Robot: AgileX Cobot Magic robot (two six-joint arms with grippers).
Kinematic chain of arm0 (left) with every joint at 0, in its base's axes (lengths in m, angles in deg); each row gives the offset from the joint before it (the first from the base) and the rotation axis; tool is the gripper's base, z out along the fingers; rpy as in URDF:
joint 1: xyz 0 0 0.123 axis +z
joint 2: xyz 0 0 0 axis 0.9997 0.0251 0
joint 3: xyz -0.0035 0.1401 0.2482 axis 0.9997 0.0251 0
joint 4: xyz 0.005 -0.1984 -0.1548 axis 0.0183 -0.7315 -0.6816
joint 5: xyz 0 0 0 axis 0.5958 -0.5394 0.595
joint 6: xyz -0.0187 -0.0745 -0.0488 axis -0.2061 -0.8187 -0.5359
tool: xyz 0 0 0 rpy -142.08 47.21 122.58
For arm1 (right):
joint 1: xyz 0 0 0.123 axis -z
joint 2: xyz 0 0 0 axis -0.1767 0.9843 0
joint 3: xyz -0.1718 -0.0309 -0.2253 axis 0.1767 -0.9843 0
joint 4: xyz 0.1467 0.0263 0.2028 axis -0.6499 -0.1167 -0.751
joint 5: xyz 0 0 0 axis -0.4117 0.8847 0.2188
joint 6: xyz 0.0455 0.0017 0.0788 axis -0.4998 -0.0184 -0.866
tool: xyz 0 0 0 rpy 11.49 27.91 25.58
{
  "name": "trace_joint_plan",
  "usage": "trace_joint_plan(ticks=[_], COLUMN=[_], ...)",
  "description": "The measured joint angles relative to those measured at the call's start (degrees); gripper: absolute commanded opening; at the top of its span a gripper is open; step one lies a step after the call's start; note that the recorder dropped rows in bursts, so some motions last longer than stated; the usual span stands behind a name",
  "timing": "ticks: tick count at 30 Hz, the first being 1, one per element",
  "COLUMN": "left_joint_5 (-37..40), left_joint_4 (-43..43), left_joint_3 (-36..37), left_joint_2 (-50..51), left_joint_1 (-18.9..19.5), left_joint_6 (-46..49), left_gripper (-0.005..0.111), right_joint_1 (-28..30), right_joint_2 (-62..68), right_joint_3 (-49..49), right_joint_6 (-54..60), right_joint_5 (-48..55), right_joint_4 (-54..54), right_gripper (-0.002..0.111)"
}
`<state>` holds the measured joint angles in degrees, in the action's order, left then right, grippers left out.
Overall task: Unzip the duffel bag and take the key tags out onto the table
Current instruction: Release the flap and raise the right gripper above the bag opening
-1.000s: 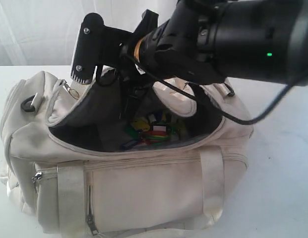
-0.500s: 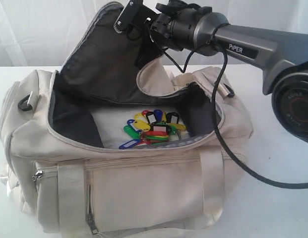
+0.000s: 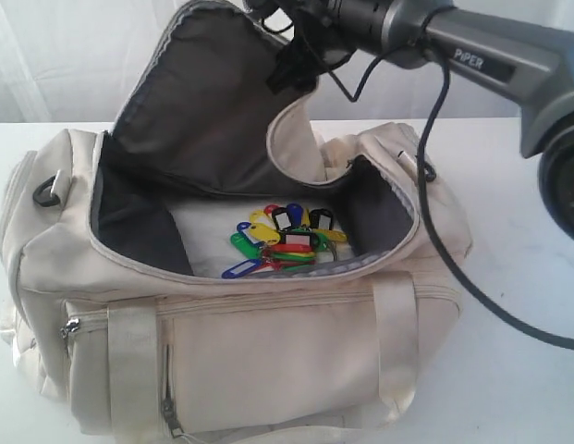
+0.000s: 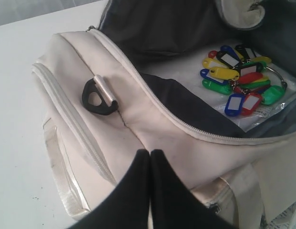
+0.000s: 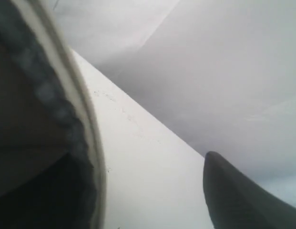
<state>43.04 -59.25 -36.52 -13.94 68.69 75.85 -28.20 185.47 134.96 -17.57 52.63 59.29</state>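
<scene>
The cream duffel bag (image 3: 268, 342) lies on the white table (image 3: 518, 370) with its top unzipped. Its dark-lined flap (image 3: 203, 102) stands upright. The key tags (image 3: 287, 239), a coloured bunch on rings, lie inside on the bag's floor (image 4: 238, 78). My right arm (image 3: 471, 55) reaches across the top of the exterior view to the flap's upper edge. In the right wrist view my right gripper (image 5: 148, 191) is open, one finger (image 5: 233, 200) well apart from the flap's edge (image 5: 86, 143), the other dark against its lining. My left gripper (image 4: 150, 153) is shut and empty over the bag's end (image 4: 152, 129).
A black D-ring clip (image 4: 97, 95) sits on the bag's end. The right arm's cable (image 3: 434, 213) hangs down past the bag's right end. A white curtain hangs behind the table. Bare tabletop (image 4: 19, 95) lies beside the bag.
My right arm has swung back from over the bag's mouth and pulled the flap upright, uncovering the key tags. Its jaws have spread apart. The left gripper has stayed shut.
</scene>
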Motion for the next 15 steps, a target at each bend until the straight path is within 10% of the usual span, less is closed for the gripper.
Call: trace_joint_plan(ticks=[15], left_joint_5=[0.10], left_joint_4=[0.00], left_joint_3=[0.00], left_joint_2=[0.00], left_joint_1=[0.00], left_joint_6=[0.22], left_gripper=[0.001], right_joint_1=[0.00], right_joint_2=[-9.00], right_joint_3=[0.54], right_joint_6=[1.10], right_joint_5=[11.72], right_joint_4=[-4.22], right_gripper=[0.056])
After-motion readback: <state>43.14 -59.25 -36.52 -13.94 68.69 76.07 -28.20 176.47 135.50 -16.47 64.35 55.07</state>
